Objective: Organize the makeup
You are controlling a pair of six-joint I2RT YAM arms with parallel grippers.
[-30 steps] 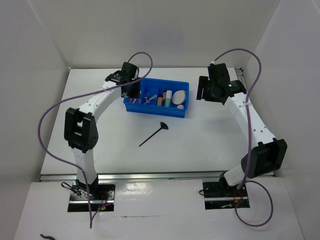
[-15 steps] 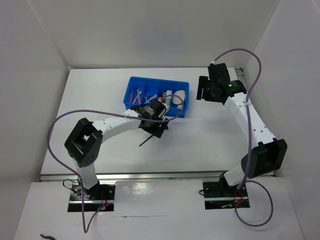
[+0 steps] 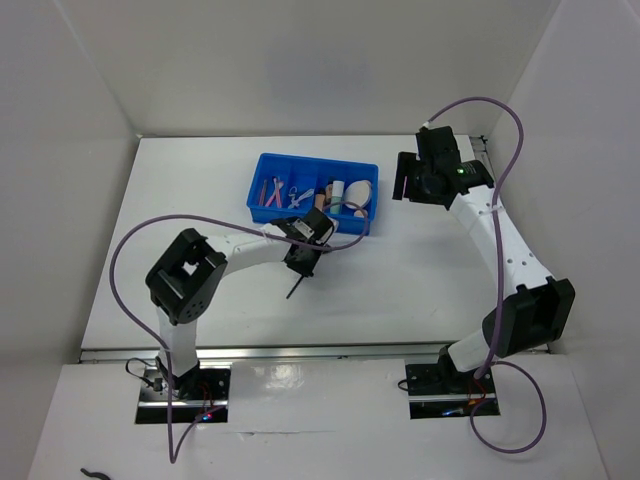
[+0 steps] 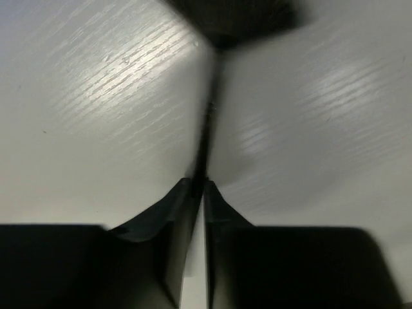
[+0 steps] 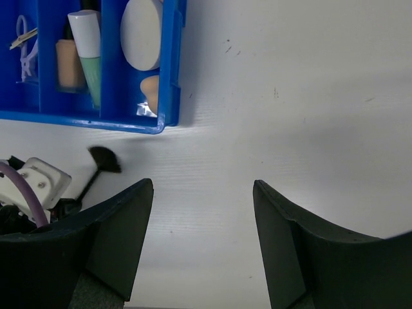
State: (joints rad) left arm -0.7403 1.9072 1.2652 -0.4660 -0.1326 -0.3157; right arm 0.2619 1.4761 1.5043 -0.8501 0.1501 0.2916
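The left jaws are pinched narrow on the handle of the thin black fan brush, which lies on the white counter just in front of the blue compartment tray. The right jaws stand wide apart, holding nothing, above the counter right of the tray, in whose right-hand compartments a round cream puff and a mint-green tube lie.
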